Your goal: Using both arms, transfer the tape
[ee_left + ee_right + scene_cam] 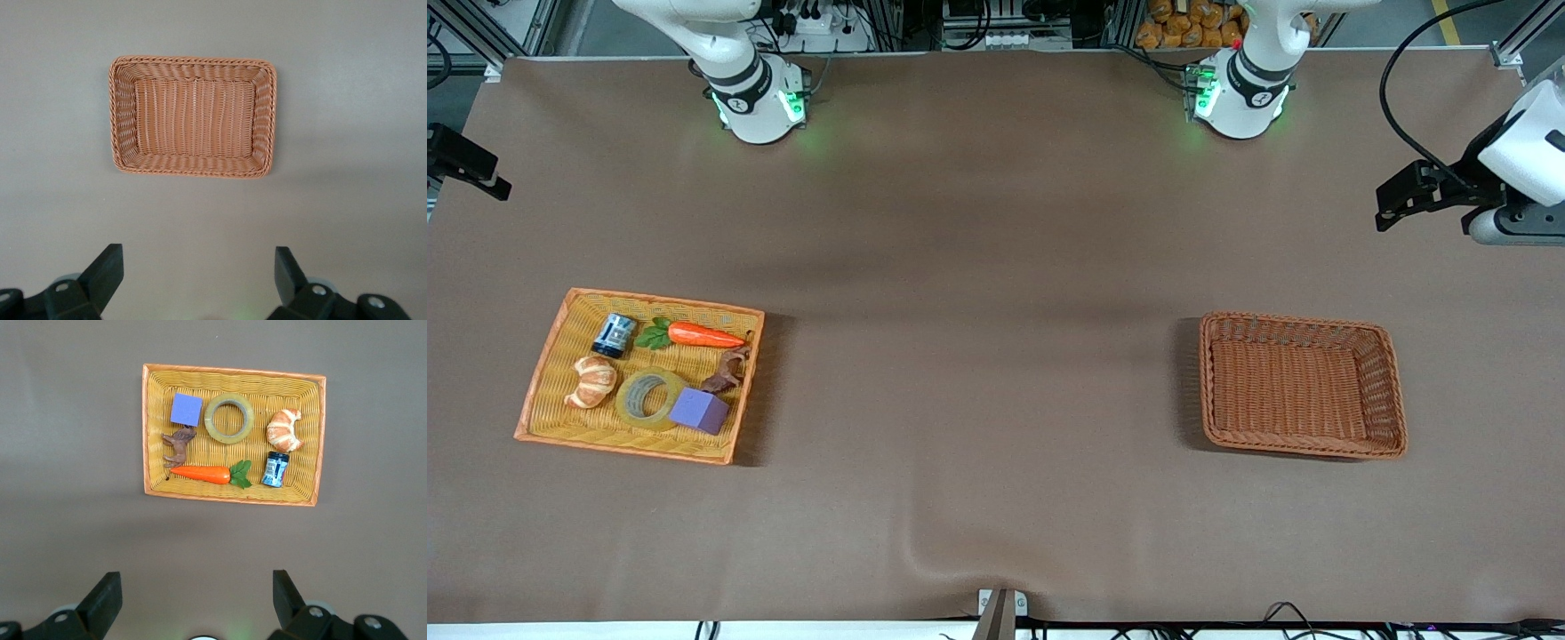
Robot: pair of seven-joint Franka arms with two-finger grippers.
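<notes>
Right now the tape (647, 398) lies flat in the yellow basket (551, 373) at the right arm's end of the table. It sits between the croissant (592, 381) and the purple cube (700, 410). A carrot (704, 335), a small can (614, 335) and a brown toy animal (727, 371) share that basket. The brown basket (1383, 391) at the left arm's end holds nothing. The left gripper (197, 270) hangs over the table by the brown basket, fingers spread and holding nothing. The right gripper (197, 595) hangs over the table by the yellow basket, fingers spread too.
</notes>
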